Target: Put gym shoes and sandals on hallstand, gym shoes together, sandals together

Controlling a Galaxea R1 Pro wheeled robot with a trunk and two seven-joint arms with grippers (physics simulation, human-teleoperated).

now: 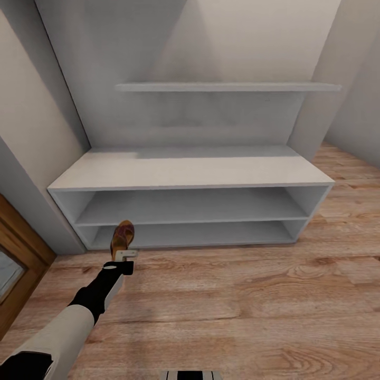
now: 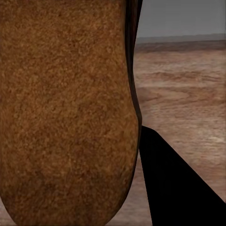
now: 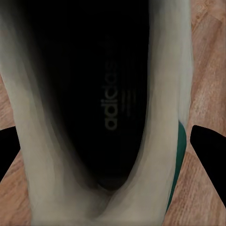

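In the head view my left gripper is shut on one brown sandal, held toe-up just in front of the left end of the hallstand's lowest shelf. The left wrist view looks at that sandal's brown surface from very close, with one black finger beside it. In the right wrist view my right gripper grips a white gym shoe with a green side stripe. Its black fingers press against both sides of the shoe, over the plank floor. The other shoe and sandal are out of view.
The hallstand has a bare bench top, two bare low shelves and a wall shelf above. A wooden door frame stands at the left, beside the wall. Plank floor stretches between me and the rack.
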